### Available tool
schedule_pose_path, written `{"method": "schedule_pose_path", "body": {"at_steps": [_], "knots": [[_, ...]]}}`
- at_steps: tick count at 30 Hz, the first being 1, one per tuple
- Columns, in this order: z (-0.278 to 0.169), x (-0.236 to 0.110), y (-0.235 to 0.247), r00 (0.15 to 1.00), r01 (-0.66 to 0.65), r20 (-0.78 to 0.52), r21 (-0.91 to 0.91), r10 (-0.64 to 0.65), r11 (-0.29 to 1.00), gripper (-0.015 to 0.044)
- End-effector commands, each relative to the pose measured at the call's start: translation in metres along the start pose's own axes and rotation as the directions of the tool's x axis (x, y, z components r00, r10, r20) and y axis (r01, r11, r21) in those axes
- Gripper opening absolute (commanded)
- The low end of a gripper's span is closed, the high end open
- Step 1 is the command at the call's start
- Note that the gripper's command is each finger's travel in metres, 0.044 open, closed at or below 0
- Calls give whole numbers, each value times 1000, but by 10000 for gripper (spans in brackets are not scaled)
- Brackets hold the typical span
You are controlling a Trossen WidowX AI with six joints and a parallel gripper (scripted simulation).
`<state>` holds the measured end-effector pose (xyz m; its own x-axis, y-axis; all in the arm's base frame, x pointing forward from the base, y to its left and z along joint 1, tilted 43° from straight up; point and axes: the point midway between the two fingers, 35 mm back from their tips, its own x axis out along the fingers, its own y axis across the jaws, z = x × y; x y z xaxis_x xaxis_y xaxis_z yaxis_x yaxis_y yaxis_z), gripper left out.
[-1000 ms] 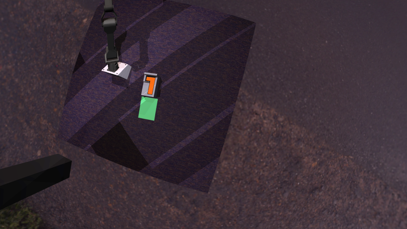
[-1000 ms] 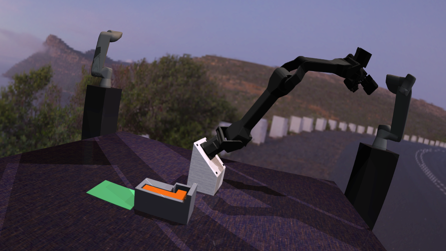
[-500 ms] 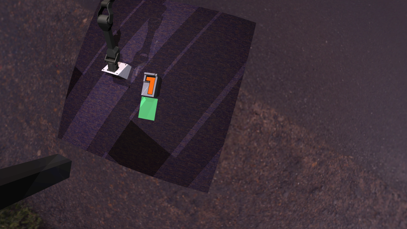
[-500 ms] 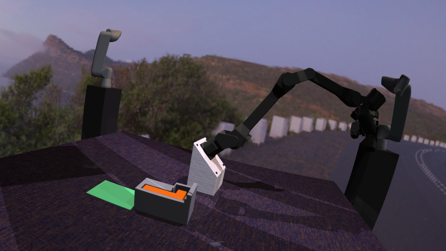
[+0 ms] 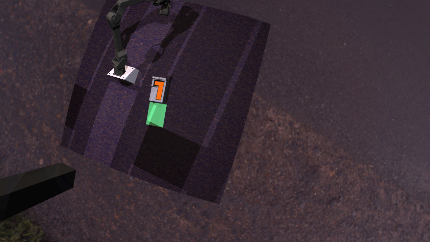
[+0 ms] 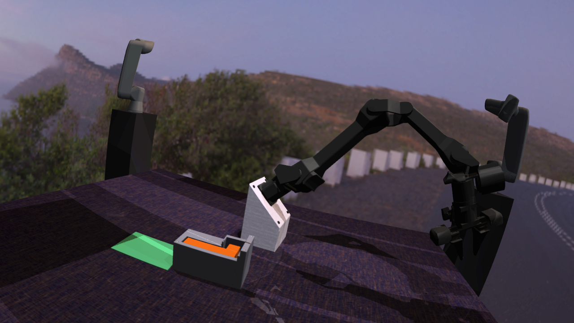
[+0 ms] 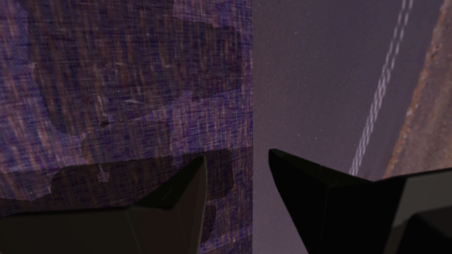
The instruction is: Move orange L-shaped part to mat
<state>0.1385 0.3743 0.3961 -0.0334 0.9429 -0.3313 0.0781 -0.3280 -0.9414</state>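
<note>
The table [image 5: 192, 90] is covered with dark purple cloth. The arm [image 6: 341, 140] is mounted on a white wedge base [image 6: 260, 229] and is arched over toward one table edge. A green mat [image 5: 156, 114] is laid flat near the table's middle, touching one end of the grey tray [image 6: 208, 261]. The orange part [image 5: 159, 89] is seen lying flush in the tray's pocket, its L-shaped end at the end away from the mat. The pincer [image 6: 467, 241] is hung pointing down over the table edge, well apart from the tray, with the base standing off to one side. In the wrist view the pincer [image 7: 236, 166] is shown straddling that edge, cloth under one finger [image 7: 176, 197] and road under the other. The fingers are parted about halfway; nothing is held or touched.
</note>
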Motion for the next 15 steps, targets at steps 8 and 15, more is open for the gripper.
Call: {"method": "schedule_pose_path", "body": {"at_steps": [8, 15], "knots": [[-123, -44, 161, 927, -114, -162, 737, 338, 667, 180], [-157, -107, 269, 855, 87, -153, 984, 496, 153, 180]]}}
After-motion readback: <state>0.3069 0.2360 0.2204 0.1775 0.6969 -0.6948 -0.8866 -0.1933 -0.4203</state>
